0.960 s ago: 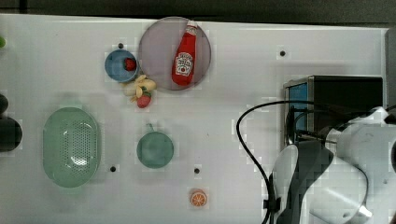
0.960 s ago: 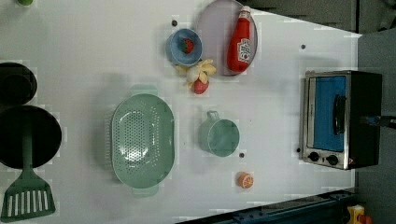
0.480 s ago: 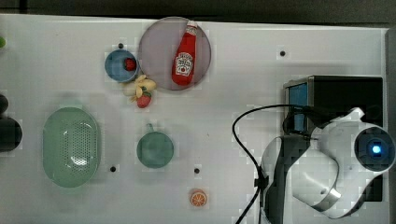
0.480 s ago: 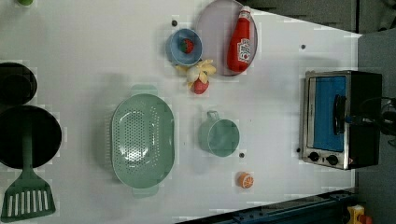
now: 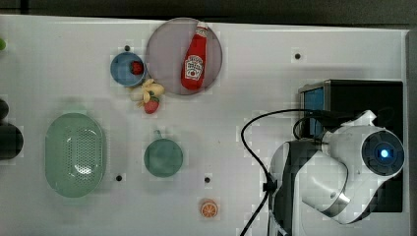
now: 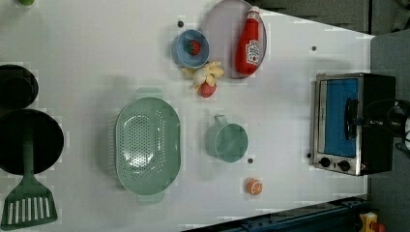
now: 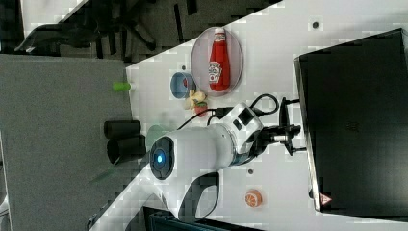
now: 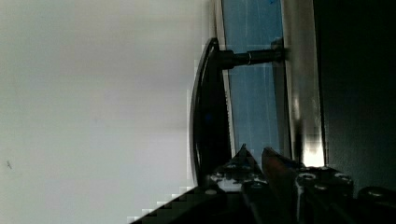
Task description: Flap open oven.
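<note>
Oven (image 6: 353, 123) with its glass door closed, standing at 3 o'clock on the white counter (image 6: 96, 58) in the left view.
In the wrist view the end effector (image 8: 254, 156) is just in front of the blue glass, between the black bar handle (image 8: 208, 112) and the silver frame, its two fingertips (image 8: 243, 154) only a narrow gap apart and pinching nothing. In the top view the white arm (image 5: 344, 172) covers the oven's front. At 12 o'clock in the left view a ketchup bottle (image 6: 249, 41) lies on a plate (image 6: 217, 24).
</note>
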Action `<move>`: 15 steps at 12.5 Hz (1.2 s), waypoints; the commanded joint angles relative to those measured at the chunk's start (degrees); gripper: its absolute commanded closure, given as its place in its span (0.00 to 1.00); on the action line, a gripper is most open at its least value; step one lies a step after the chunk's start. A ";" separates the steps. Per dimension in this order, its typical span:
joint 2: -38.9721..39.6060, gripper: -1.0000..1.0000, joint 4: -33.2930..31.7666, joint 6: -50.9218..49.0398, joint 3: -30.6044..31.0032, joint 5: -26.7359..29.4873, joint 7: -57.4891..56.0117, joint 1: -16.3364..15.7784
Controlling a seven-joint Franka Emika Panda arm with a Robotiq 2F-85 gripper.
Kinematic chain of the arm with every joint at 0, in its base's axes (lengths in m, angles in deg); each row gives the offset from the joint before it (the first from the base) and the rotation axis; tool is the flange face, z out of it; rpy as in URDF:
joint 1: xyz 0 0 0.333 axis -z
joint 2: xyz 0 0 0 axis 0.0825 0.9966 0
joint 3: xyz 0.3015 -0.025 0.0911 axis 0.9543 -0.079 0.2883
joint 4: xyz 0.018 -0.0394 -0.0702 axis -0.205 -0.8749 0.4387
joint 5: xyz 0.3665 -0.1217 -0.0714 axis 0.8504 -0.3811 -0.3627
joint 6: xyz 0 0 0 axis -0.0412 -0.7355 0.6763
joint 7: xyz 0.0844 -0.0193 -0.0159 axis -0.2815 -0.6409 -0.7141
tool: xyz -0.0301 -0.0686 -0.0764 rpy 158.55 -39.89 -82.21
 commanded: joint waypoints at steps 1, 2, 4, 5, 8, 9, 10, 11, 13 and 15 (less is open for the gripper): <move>0.65 0.83 -0.48 1.52 1.08 -4.59 0.40 -1.94; 0.65 0.83 -0.61 1.51 1.13 -7.35 3.05 -2.78; 0.66 0.83 -1.13 1.46 1.26 -13.61 10.27 -4.39; 0.66 0.83 -1.48 1.46 1.53 -16.53 13.88 -5.11; 0.66 0.83 -2.99 1.46 2.91 -21.94 20.90 -6.98; 0.70 0.83 -3.62 1.47 3.64 -22.87 22.86 -7.46; 0.90 0.83 -4.23 1.47 4.43 -23.94 24.96 -7.91; 1.39 0.83 -4.60 1.47 5.22 -25.82 27.47 -8.35; 3.06 0.83 -4.77 1.37 6.99 -30.38 33.85 -9.28; 5.24 0.83 -4.79 1.23 8.59 -33.54 40.75 -10.22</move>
